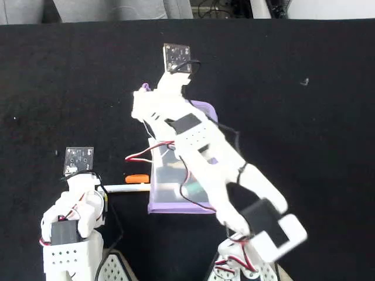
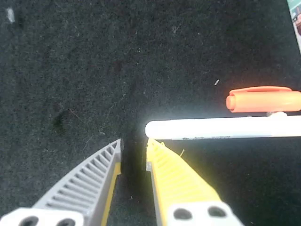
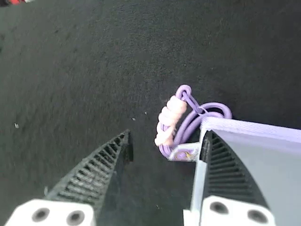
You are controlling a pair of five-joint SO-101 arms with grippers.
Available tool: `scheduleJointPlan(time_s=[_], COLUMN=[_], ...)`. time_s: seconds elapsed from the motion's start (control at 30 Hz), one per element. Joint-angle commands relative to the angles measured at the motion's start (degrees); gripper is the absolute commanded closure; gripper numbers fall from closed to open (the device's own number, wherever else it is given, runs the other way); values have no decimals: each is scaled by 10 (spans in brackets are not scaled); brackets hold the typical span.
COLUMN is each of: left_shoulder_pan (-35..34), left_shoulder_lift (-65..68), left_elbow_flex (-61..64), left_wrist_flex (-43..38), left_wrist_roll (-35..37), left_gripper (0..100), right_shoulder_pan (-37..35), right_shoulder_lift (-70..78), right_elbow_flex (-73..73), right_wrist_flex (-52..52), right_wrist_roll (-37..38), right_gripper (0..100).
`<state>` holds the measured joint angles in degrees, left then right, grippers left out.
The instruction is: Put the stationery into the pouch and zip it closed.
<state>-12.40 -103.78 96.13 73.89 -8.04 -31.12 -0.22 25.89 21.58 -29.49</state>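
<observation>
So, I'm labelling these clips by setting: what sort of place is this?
Probably a robotics lab bench: two arms at a black-covered table, cables behind it, a pouch and pen set out.

No txt you can read here. White pen has a thin line of dark print along its barrel, too small to make out. Pouch shows coloured marks thru its clear side in the high view, but no letters or nos. you can tell.
</observation>
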Motion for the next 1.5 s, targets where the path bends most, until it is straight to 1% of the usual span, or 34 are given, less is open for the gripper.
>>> scheduleJointPlan(time_s=[0.0, 0.1, 0.33, 0.57, 0.8, 0.87, 1.0, 1.1, 1.3, 1.37, 1.47], left_shoulder_pan=[1, 1, 1, 1, 1, 1, 0, 0, 0, 0, 0], left_shoulder_lift=[-4, -4, -4, -4, -4, -4, -4, -4, -4, -4, -4], left_elbow_flex=[13, 13, 13, 13, 13, 13, 13, 13, 13, 13, 13], left_wrist_flex=[-10, -10, -10, -10, -10, -10, -10, -10, -10, -10, -10], left_wrist_roll=[3, 3, 3, 3, 3, 3, 3, 3, 3, 3, 3], left_gripper=[902, 902, 902, 902, 902, 902, 902, 902, 902, 902, 902], right_shoulder_pan=[-11, -11, -11, -7, -23, -24, -24, -23, -6, -6, -6], right_shoulder_lift=[65, 119, 221, 273, 236, 233, 255, 284, 327, 324, 316], right_elbow_flex=[-36, -63, -159, -198, -254, -261, -266, -289, -332, -343, -367], right_wrist_flex=[-108, -134, -134, -129, 26, 54, 61, 47, 62, 86, 127], right_wrist_roll=[-27, -27, -27, -27, -28, -45, -110, -115, -115, -115, -115], right_gripper=[765, 765, 765, 765, 765, 765, 765, 765, 766, 803, 924])
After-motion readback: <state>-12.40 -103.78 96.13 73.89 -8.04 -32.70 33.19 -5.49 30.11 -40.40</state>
